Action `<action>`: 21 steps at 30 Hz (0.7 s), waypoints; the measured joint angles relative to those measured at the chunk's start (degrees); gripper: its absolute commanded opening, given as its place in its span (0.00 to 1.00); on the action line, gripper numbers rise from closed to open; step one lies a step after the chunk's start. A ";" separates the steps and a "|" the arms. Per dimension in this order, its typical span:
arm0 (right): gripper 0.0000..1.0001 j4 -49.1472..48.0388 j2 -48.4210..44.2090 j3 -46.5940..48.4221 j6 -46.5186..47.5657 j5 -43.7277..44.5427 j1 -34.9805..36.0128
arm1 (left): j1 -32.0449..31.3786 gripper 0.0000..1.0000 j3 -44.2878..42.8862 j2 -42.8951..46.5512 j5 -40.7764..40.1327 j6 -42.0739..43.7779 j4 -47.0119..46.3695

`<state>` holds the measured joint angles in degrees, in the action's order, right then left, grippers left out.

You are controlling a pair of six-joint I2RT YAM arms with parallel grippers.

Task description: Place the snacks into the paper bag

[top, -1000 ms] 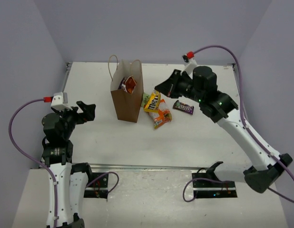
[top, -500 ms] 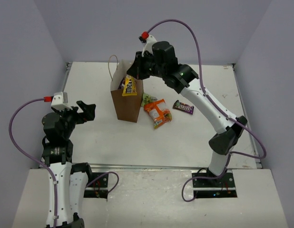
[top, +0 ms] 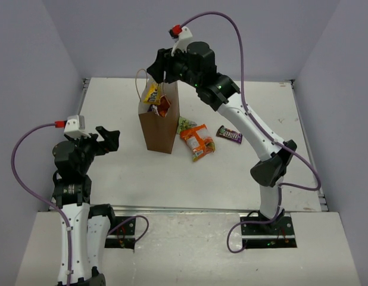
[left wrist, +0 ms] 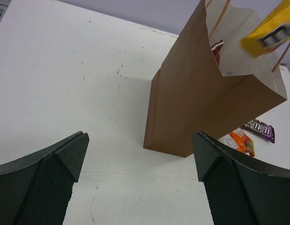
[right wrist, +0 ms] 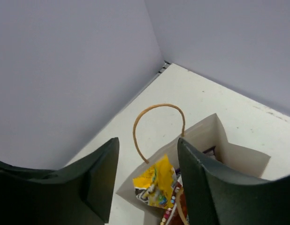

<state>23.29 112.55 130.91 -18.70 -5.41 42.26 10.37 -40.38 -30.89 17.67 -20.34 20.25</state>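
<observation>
snacks are partway packed, perhaps half by my count. the paper bag (top: 159,131) stands upright near the middle of the tabletop (top: 112,107). a red packet (left wrist: 216,49) shows inside its open mouth, and whatever lies deeper is hidden.

the yellow packet (right wrist: 156,184) sits tilted right at the mouth, beside a loop handle, apparently on its way in. the right end effector (right wrist: 148,140) hovers directly above the bag with its fingers spread and nothing between them, so i judge the yellow packet to be loose rather than pinched. the left end effector (left wrist: 139,140) is spread wide and empty, high over the tabletop to the left of the bag and well apart from it.

three packets are left to go, all lying on the tabletop to the right of the bag. the green packet (top: 183,123) is nearest it, the orange packet (top: 196,140) is just beside that, and the dark brown packet (top: 230,135) is farther right.
</observation>
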 measured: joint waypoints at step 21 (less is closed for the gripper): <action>0.84 0.15 -46.64 -57.00 -8.22 1.86 -22.93 | 0.00 1.00 -11.06 2.16 12.66 -0.07 -1.88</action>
<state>23.44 65.91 73.91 -26.92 -3.55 19.33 10.37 -51.44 -28.73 30.33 -20.40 18.37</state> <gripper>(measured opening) 0.827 0.996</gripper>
